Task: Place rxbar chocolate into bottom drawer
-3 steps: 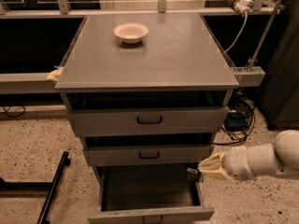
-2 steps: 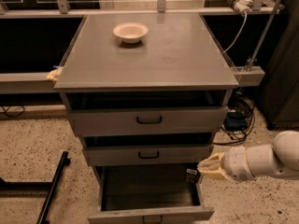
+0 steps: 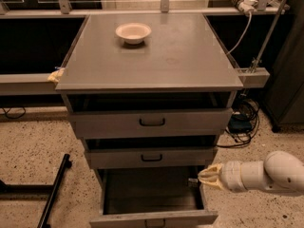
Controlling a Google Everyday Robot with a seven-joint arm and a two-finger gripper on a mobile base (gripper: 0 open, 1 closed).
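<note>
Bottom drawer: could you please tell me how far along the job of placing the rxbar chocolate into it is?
Done: the bottom drawer stands pulled open. In hand: the hand is at the drawer's right wall, near the back of the opening. I cannot make out the rxbar chocolate there. Left: no bar shows on the drawer's floor, so the placing does not look done yet.

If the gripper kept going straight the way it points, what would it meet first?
Probably the floor of the open bottom drawer; depth is unclear.
</note>
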